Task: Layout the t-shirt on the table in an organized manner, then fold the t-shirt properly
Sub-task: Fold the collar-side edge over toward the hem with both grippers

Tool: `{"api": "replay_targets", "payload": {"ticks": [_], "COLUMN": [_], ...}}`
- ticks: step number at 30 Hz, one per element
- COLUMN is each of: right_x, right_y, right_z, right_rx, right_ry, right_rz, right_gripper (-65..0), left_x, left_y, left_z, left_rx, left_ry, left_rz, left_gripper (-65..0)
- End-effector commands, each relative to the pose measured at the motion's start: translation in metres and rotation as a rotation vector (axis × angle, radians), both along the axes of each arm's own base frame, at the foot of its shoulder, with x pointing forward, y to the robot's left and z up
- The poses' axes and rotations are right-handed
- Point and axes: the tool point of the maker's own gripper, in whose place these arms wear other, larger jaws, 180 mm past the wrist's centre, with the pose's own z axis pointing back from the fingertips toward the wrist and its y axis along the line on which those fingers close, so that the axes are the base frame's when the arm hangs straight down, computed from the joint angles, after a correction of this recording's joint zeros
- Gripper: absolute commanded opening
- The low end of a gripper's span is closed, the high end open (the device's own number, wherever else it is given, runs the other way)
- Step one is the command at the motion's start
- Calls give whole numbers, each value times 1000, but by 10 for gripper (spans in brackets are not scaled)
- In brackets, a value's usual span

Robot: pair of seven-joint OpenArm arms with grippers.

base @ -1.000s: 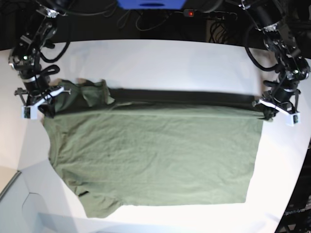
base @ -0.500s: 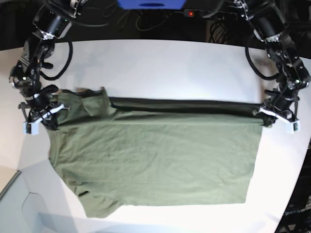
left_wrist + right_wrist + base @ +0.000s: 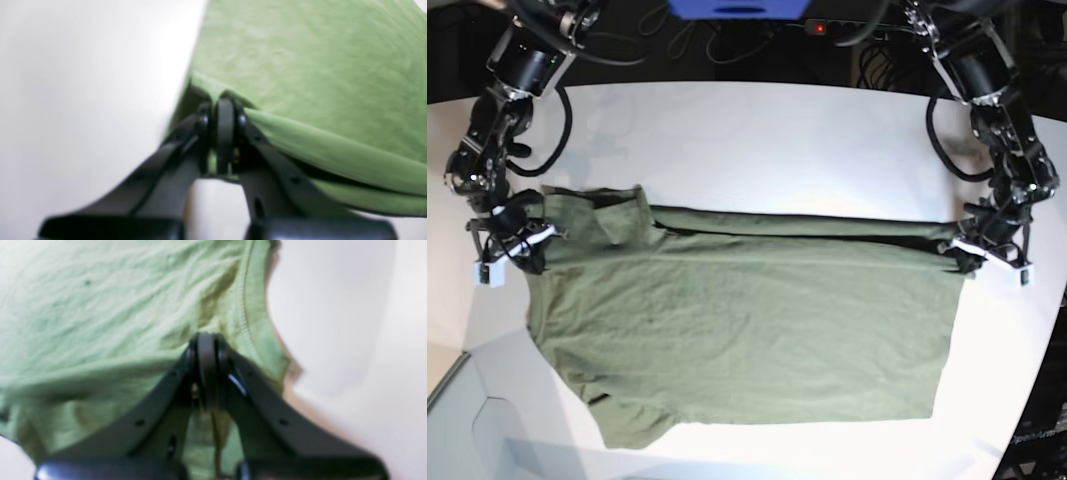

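The olive-green t-shirt [image 3: 747, 320] lies spread across the white table [image 3: 757, 140], its far edge doubled over toward the front in a long fold. My left gripper [image 3: 970, 259] is shut on the fold's right-hand corner, and the left wrist view shows the cloth [image 3: 300, 60] pinched in my left gripper [image 3: 225, 103]. My right gripper [image 3: 519, 248] is shut on the fabric at the left end. In the right wrist view my right gripper [image 3: 206, 340] bites the wrinkled shirt [image 3: 100, 306] beside a stitched hem.
Black cables [image 3: 727, 45] and a blue object [image 3: 739, 8] sit behind the table's far edge. The tabletop curves away at the right [image 3: 1042, 330]. A grey lower surface [image 3: 457, 420] shows at the front left corner.
Both grippers have moved toward the table's front with the shirt's far edge, drawing the folded layer further over the body. The dark gap under the fold has narrowed.
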Motion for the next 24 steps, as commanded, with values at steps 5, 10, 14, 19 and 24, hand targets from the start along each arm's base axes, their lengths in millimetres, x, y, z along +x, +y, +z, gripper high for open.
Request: {"api": "replay_targets", "payload": {"ticks": [5,10,14,19,24], "right_x": [12,14,17,18,18], "right_y": [-6,-2,7,8,0], "right_z": [22,22,22,23,25], "right_rx": [-16,-20,-33,-35,-56], "right_ry": [-73,-71,-66,-67,-64], "right_rz": [-4,14,51,57,55], "right_gripper": [-650,-650,-650,-650,-645], "left_x": [13,12,12,12,13], "left_y": [6,8,8,8,9], "left_z": [21,21,21,21,22], "left_rx": [16,15,16,16,18], "left_ry": [-67,-68,-68,-68,-70], "left_rz": [6,11,12,12,12], "left_gripper": [-650,-650,-650,-650,-625]}}
